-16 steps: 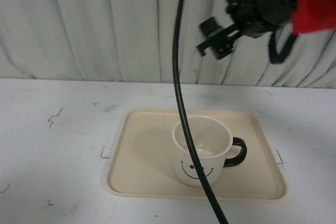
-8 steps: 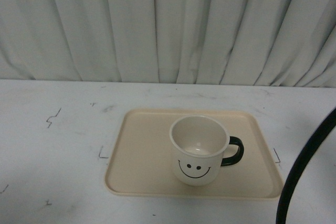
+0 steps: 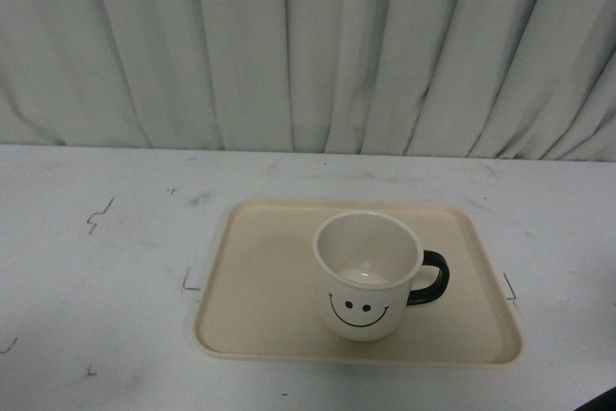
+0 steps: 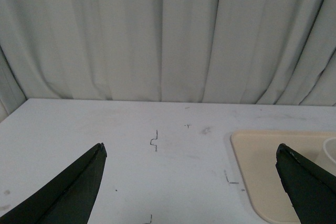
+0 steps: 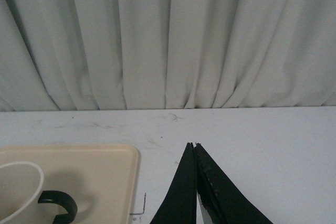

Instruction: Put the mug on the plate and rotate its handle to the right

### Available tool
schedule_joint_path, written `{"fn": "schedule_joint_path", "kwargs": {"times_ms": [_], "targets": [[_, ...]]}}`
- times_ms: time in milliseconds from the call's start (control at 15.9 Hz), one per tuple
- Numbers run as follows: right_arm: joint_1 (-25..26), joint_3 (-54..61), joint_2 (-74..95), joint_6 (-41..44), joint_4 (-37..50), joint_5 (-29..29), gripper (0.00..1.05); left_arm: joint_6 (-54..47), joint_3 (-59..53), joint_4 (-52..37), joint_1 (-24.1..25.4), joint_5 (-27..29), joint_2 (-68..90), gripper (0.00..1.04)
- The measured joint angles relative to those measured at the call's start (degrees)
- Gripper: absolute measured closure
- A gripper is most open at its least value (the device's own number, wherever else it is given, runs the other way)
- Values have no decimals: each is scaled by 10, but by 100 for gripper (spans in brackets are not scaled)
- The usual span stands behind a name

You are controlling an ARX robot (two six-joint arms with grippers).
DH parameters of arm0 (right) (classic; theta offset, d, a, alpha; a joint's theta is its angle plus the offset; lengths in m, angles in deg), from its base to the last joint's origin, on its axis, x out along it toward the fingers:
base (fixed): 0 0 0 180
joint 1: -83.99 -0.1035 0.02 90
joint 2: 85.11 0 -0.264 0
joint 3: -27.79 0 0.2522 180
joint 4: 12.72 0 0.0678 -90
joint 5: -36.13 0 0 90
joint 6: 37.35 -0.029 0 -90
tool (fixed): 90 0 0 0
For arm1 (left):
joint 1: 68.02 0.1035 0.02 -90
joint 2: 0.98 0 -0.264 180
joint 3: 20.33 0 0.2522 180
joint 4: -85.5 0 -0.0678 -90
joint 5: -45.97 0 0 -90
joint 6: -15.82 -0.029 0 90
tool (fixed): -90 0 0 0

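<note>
The cream-white mug [image 3: 367,274] stands upright on the beige plate [image 3: 260,286], its smiley face toward the camera. Its black handle [image 3: 430,278] sticks out to the right. No arm shows in the front view. In the left wrist view my left gripper [image 4: 191,153] is open over bare table, its fingers [image 4: 79,184] spread wide, with a corner of the plate [image 4: 262,166] beside it. In the right wrist view my right gripper [image 5: 193,145] is shut with nothing in it, to the side of the plate [image 5: 100,169], the mug [image 5: 18,192] and the handle [image 5: 60,205].
A white table [image 3: 96,267] carries small black corner marks [image 3: 190,286] around the plate. A pleated white curtain [image 3: 308,45] closes off the back. A dark shape [image 3: 602,401] cuts into the front view's lower right corner.
The right arm and its black cable have pulled out of the front view, off toward the lower right. The mug stays on the plate with its handle to the right.
</note>
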Motion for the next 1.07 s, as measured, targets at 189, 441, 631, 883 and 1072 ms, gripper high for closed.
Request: {"fn": "schedule_joint_path", "kwargs": {"times_ms": [189, 441, 631, 883, 1072], "targets": [[5, 28, -101, 0, -71, 1, 103, 0, 0, 0, 0, -1, 0, 7], [5, 47, -223, 0, -172, 2, 103, 0, 0, 0, 0, -1, 0, 7], [5, 49, -309, 0, -248, 2, 103, 0, 0, 0, 0, -1, 0, 7], [5, 49, -401, 0, -334, 2, 103, 0, 0, 0, 0, -1, 0, 7], [5, 49, -465, 0, -396, 2, 103, 0, 0, 0, 0, -1, 0, 7]]}}
